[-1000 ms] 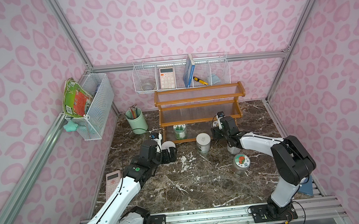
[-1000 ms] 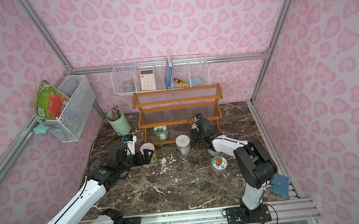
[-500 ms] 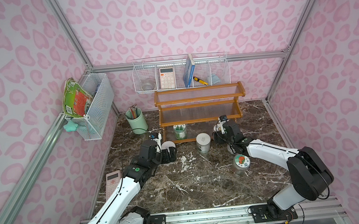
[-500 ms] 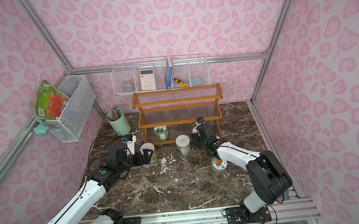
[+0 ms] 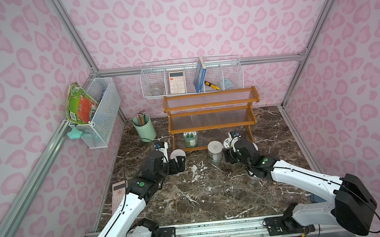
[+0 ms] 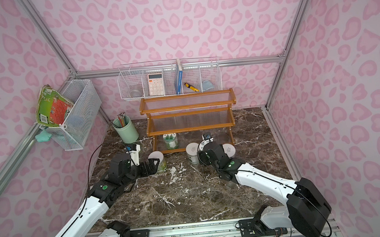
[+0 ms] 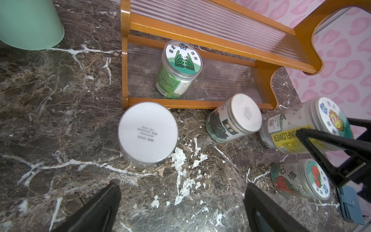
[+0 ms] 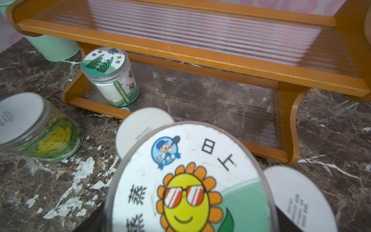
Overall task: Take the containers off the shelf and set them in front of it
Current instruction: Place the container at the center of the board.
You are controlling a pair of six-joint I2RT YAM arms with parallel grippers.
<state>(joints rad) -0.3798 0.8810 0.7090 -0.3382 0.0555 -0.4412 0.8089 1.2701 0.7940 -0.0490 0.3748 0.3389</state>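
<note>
While a green-lidded jar [image 7: 181, 60] is the only one on the shelf [image 7: 200, 104], on its lowest tier, the work splits in two. On the left, the left gripper [image 7: 182, 185] stands wide open and empty, just on the near side of a plain-lidded jar [image 7: 147, 131] that stands upright on the tabletop [image 7: 50, 120]. To fetch the green-lidded jar it should, I judge, lift clear of that lid first, then go in low and level, since the tier above leaves little headroom. That jar lies ahead of it, beyond the plain-lidded jar and a little to the right. Further right, the right gripper [image 5: 228, 150] is clamped on the sunflower jar [image 8: 186, 180], whose lid faces the wrist camera. It should bring the jar toward the front and lower it on the near side of the middle jar [image 7: 243, 113] — letting go only once the base sits flat. Whether that base touches the tabletop I cannot tell. A strawberry jar [image 7: 301, 178] stands nearer the front.
</note>
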